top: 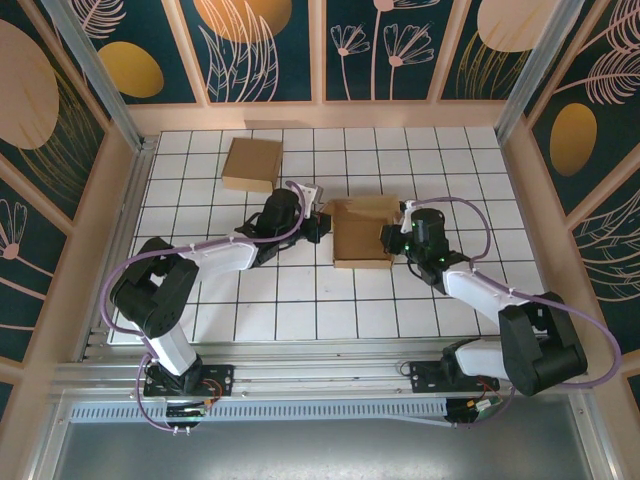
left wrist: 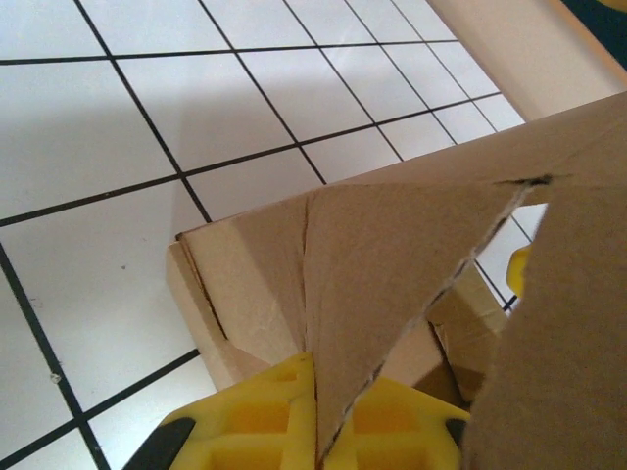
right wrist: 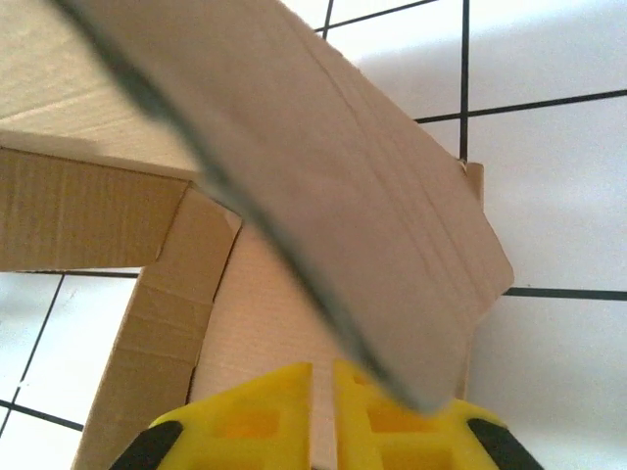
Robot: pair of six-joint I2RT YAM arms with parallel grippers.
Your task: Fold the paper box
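Left tool, paper box, right tool lie abreast; second box behind.

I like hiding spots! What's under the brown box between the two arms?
The white table with black lines shows all around the box. The part beneath it is covered, so anything there can't be seen.

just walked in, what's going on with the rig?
Both arms are working on the half-folded paper box in the middle of the table. The left gripper is shut on one of its flaps from the left side. The right gripper sits at the box's right side under a bent flap; whether it grips is unclear. A second box lies apart, further back.
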